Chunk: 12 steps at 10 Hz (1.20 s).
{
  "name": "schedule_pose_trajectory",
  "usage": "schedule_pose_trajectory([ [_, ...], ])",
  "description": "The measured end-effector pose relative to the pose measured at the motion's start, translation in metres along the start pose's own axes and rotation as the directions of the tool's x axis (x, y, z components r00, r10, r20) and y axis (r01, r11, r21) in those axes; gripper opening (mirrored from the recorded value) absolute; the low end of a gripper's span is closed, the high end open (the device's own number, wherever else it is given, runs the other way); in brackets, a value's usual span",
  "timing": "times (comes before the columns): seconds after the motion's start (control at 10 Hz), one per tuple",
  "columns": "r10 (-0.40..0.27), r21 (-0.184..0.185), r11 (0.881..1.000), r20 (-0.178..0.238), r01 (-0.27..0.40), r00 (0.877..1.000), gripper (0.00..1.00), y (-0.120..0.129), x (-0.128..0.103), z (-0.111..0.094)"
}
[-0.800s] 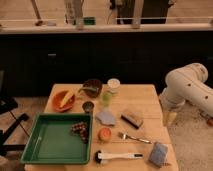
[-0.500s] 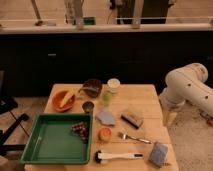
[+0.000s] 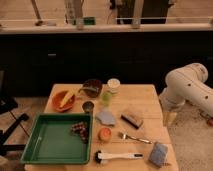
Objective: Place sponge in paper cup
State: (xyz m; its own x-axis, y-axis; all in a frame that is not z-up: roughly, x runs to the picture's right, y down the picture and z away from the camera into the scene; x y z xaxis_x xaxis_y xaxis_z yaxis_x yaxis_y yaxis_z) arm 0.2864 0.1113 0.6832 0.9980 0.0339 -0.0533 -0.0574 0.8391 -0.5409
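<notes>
The sponge (image 3: 159, 154), a small flat blue-grey pad, lies at the front right corner of the wooden table (image 3: 145, 102). The paper cup (image 3: 114, 85), short and white, stands upright at the back middle of the table. My white arm (image 3: 189, 90) curves in from the right. My gripper (image 3: 169, 118) hangs beside the table's right edge, above and behind the sponge and well right of the cup. It holds nothing that I can see.
A translucent green cup (image 3: 106, 97), a small dark cup (image 3: 88, 106), a dark bowl (image 3: 92, 87) and an orange bowl (image 3: 65, 100) stand at the back. A blue-grey cloth piece (image 3: 105, 117), a brown-and-black block (image 3: 131, 119), a fork (image 3: 133, 138), a brush (image 3: 118, 156) and a green tray (image 3: 52, 145) are nearer.
</notes>
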Motion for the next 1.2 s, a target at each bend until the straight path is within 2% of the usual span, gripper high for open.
schedule_pose_trajectory([
  [1.2, -0.009, 0.004, 1.0, 0.005, 0.009, 1.0, 0.8, 0.0005, 0.0001, -0.0003],
])
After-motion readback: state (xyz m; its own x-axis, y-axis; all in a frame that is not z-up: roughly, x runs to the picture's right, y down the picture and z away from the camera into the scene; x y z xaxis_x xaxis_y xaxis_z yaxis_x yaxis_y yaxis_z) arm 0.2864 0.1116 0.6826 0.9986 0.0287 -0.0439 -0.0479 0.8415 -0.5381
